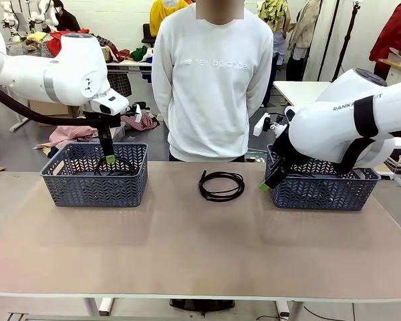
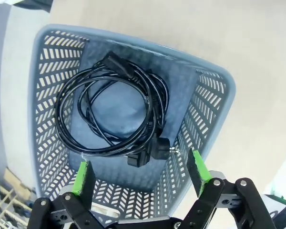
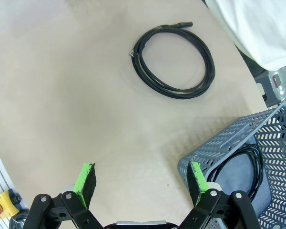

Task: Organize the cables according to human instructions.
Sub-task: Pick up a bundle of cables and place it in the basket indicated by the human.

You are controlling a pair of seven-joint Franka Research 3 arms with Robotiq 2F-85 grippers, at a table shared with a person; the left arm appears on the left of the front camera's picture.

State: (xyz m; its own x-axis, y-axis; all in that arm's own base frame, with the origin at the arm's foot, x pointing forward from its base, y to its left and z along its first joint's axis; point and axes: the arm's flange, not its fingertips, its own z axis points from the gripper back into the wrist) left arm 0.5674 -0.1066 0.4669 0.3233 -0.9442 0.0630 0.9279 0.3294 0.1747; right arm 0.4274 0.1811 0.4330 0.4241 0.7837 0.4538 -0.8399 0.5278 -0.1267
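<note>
One coiled black cable (image 1: 221,185) lies on the table in front of the person, also seen in the right wrist view (image 3: 174,61). Another black cable (image 2: 112,112) with plug ends lies coiled on the floor of the left basket (image 1: 95,175). My left gripper (image 1: 107,159) hangs open just above that basket, nothing between its fingers (image 2: 84,177). A thin black cable (image 3: 250,169) lies inside the right basket (image 1: 324,187). My right gripper (image 1: 266,184) is open and empty at that basket's near left corner, above the table.
A person in a white sweatshirt (image 1: 212,80) stands at the far edge, hands behind the back. The two grey baskets sit at the table's far left and far right. The bare tabletop (image 1: 200,247) spreads wide in front.
</note>
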